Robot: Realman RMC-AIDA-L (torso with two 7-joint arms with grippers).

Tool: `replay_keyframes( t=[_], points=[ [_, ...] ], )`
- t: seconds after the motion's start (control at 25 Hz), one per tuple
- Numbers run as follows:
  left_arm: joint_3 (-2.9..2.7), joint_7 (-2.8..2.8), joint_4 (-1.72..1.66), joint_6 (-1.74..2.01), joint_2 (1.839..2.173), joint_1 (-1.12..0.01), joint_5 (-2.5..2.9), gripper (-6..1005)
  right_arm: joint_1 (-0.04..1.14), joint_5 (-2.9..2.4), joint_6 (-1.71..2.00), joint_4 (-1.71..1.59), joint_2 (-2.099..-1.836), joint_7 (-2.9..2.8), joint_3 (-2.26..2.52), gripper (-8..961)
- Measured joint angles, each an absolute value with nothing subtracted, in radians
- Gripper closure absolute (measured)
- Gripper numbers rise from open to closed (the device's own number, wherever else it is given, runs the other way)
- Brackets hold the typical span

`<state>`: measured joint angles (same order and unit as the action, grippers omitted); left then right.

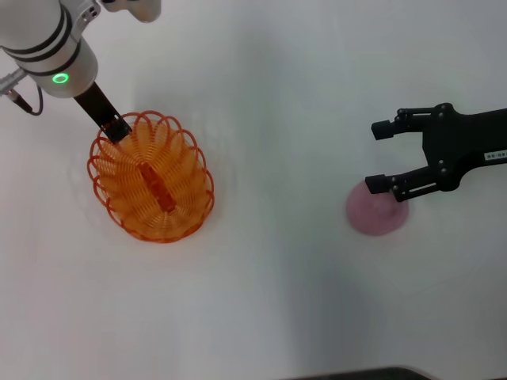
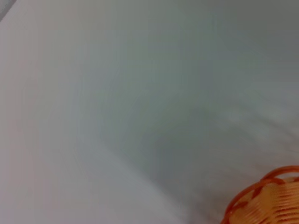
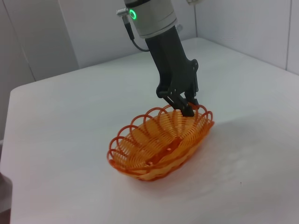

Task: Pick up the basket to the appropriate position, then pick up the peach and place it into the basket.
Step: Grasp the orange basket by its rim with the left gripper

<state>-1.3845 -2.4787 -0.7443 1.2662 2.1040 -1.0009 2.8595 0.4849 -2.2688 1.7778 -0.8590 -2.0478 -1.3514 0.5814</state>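
White table: left gripper is closing on basket rim.

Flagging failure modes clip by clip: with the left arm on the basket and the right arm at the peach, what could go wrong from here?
1. The left gripper is closing on only the looped rim at one end of the basket; lifted or dragged, the basket may tilt or slip free.
2. The right gripper is open, with only one finger over the peach; closing off-centre may roll the round fruit away.
3. The basket sits far from the peach, making for a long carry.
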Motion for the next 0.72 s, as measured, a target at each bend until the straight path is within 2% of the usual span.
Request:
replay_keyframes(
  t=[0.08,0.32,0.72],
  points=[
    [-1.385,-2.478,-0.744,1.266,2.105,-1.001,2.860,735,0.485,-2.269,1.778,-0.858,-2.048,-1.351,0.581,10],
    [-1.385,-2.479,-0.747,1.271,2.108,-1.000,2.859,865,0.485,-2.270,1.778,-0.848,-2.048,-1.350,0.581,10],
    [-1.383,-2.480,-0.758,1.290,2.108,-1.001,2.859,883,0.487,-2.270,1.778,-0.845,-2.048,-1.350,0.581,9]
  ],
)
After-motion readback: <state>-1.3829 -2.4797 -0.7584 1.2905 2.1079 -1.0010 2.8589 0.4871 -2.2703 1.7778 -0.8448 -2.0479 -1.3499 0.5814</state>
